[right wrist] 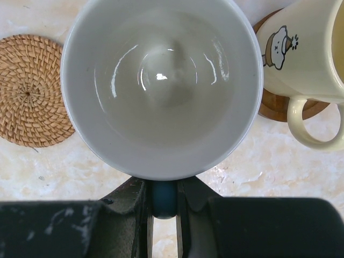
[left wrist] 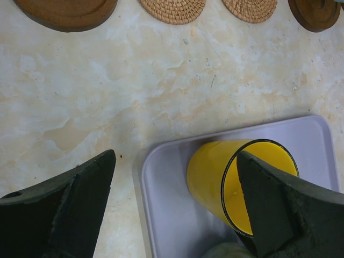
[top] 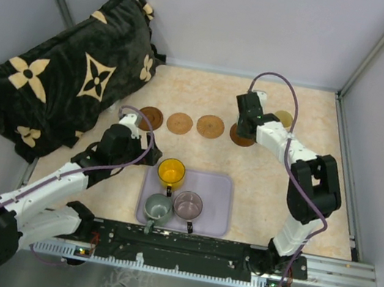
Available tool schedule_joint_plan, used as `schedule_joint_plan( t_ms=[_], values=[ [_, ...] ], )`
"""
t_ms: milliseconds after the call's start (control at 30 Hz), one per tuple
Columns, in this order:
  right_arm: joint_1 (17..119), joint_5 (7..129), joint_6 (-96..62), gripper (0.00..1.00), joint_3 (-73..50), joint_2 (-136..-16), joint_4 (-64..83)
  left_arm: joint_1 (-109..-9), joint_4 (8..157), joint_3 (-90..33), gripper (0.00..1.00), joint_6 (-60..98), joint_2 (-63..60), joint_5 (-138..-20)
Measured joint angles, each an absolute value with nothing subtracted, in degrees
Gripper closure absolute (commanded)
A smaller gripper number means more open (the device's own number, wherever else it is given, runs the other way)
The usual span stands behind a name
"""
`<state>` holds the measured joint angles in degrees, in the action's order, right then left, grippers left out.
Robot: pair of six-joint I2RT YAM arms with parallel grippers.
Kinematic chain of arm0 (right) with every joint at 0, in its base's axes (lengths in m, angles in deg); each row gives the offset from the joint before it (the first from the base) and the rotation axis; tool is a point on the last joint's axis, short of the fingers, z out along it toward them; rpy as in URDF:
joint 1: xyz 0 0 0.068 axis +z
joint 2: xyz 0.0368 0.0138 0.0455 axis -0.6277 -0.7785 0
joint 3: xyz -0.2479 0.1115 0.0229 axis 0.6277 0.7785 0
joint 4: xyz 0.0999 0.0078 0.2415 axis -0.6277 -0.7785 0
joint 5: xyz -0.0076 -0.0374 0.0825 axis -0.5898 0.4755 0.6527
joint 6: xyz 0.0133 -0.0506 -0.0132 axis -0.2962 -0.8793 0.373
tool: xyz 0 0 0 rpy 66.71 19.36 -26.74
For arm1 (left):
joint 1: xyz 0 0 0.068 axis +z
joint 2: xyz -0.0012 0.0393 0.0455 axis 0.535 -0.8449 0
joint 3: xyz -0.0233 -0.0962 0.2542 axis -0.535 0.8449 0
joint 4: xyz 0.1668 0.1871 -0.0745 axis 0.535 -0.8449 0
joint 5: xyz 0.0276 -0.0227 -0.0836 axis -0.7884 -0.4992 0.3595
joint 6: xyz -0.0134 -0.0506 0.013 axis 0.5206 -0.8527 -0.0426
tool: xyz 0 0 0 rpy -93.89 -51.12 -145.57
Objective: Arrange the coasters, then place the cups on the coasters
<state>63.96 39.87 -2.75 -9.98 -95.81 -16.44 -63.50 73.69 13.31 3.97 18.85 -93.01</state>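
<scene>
Right up against the right wrist camera, the right gripper (right wrist: pixel 163 200) is pinched on the blue handle of the light blue cup (right wrist: pixel 161 80), so we mostly see its white inside from above. Grabbing the handle keeps the cup upright and the fingers out of the bowl. It hangs over the row of coasters (top: pixel 179 123), between a woven coaster (right wrist: pixel 32 91) and the cream cup (right wrist: pixel 306 48), which already sits on its own wooden coaster (right wrist: pixel 282 112). We'd guess the dark coaster (top: pixel 240 138) peeking out under the arm in the top view is the target. The cup covers it though, so we can't tell if it's touching down or hovering.

Over on the other side, the left gripper (left wrist: pixel 176 161) is spread wide with nothing in it, 1 finger overlapping the yellow cup (left wrist: pixel 215 172) on the lavender tray (left wrist: pixel 161 226). To us it looks lined up for the next pick. That finger cuts off the cup, so we can't tell whether it's inside or outside the rim. The grey-green cup (top: pixel 158 206) and mauve cup (top: pixel 188 204) sit on the tray too, and 3 coasters are bare.
</scene>
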Motion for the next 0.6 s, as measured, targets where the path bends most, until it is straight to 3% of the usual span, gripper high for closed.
schedule_joint_plan(
  t_ms=[600],
  values=[
    [64.0,40.3,-2.5,1.00,-9.9,-95.9,-16.6,-63.5,73.7,13.3,0.00,3.9,18.6,-93.4]
  ],
)
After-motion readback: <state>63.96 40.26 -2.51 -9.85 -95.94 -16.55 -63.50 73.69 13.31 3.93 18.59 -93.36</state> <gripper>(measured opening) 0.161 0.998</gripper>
